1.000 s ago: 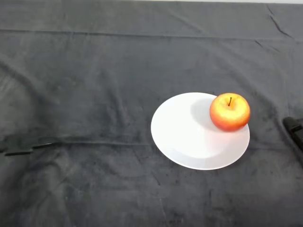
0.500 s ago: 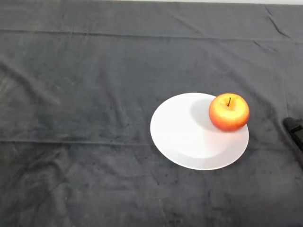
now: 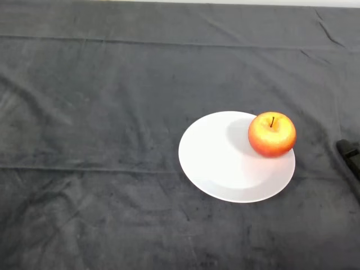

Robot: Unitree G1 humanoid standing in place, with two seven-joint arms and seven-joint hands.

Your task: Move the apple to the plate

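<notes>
A red and yellow apple (image 3: 271, 134) stands upright, stem up, on the right rim of a white round plate (image 3: 219, 163). The plate lies right of the middle of the table on the dark cloth. Nothing touches the apple or the plate.
A small black object (image 3: 350, 153) pokes in at the right edge of the view, a little right of the plate. The dark cloth (image 3: 101, 112) has folds and creases across the table, and its far edge runs along the top.
A black shape that lay at the left edge one second ago has gone out of view. The apple and the plate have stayed in place.
</notes>
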